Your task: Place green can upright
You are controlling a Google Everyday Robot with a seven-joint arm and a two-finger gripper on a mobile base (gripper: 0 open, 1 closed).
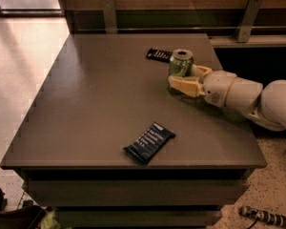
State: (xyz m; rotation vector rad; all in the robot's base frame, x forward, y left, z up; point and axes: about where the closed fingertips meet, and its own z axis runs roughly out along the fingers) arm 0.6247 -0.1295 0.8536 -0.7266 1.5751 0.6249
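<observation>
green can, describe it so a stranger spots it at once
On the far right of the brown table, the gripper reaches in. The green can stands upright between its fingers: the only round thing, silver-rimmed, unlike the two flat dark wrappers.

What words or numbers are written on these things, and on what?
The green can, upright in the gripper at the far right of the table: pale markings, unreadable.
The near snack bar wrapper: pale print lines, too blurred.
The far wrapper: too blurred.
Nothing can be read.
</observation>
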